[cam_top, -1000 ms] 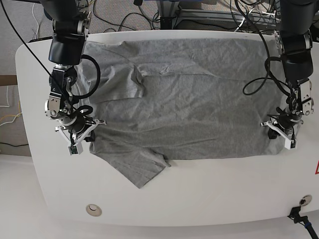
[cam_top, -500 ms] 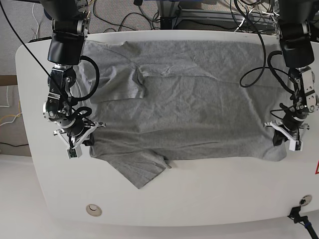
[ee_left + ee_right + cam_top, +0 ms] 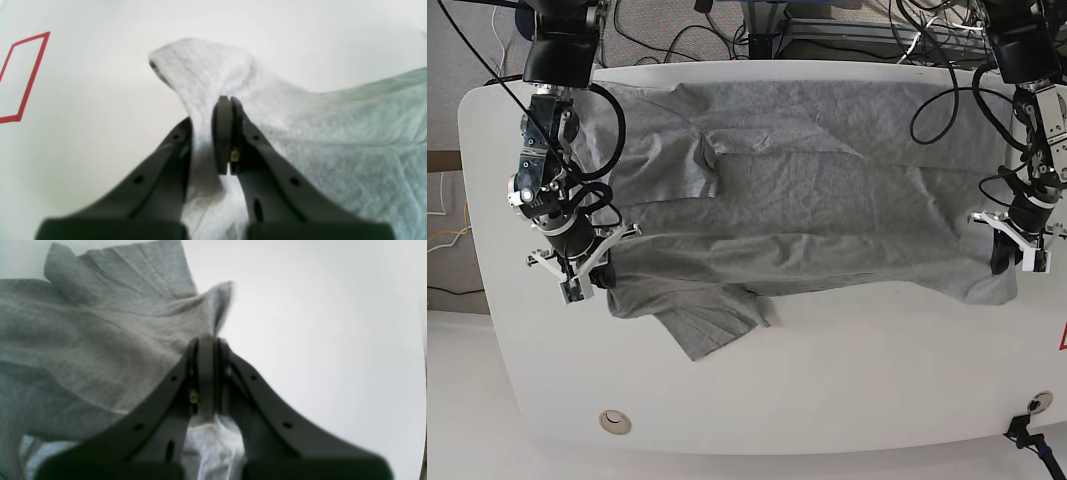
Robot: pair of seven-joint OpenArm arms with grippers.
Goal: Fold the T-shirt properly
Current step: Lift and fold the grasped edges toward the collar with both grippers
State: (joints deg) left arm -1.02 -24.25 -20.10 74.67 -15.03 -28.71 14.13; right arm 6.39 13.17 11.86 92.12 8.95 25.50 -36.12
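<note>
The heather-grey T-shirt [image 3: 827, 200] lies spread across the white table [image 3: 847, 400], plain side up, collar end toward the base view's left. Its near edge is raised between the two grippers. A short sleeve [image 3: 712, 325] hangs wrinkled near the front left. My right gripper [image 3: 585, 278] is shut on the shirt's near edge by that sleeve; in the right wrist view [image 3: 207, 343] grey fabric [image 3: 100, 333] bunches at the closed fingers. My left gripper [image 3: 1012, 258] is shut on the near hem corner; in the left wrist view [image 3: 206, 116] cloth [image 3: 333, 133] is pinched between the fingers.
A round fitting [image 3: 614, 421] sits in the table near the front left. A red tape mark [image 3: 1063, 338] is at the right edge and shows in the left wrist view [image 3: 20, 76]. Cables [image 3: 827, 30] lie behind the table's back edge.
Both grippers have closed on the shirt's near edge and lifted it toward the back. The near sleeve has been dragged inward and the hem corner has risen off the table.
</note>
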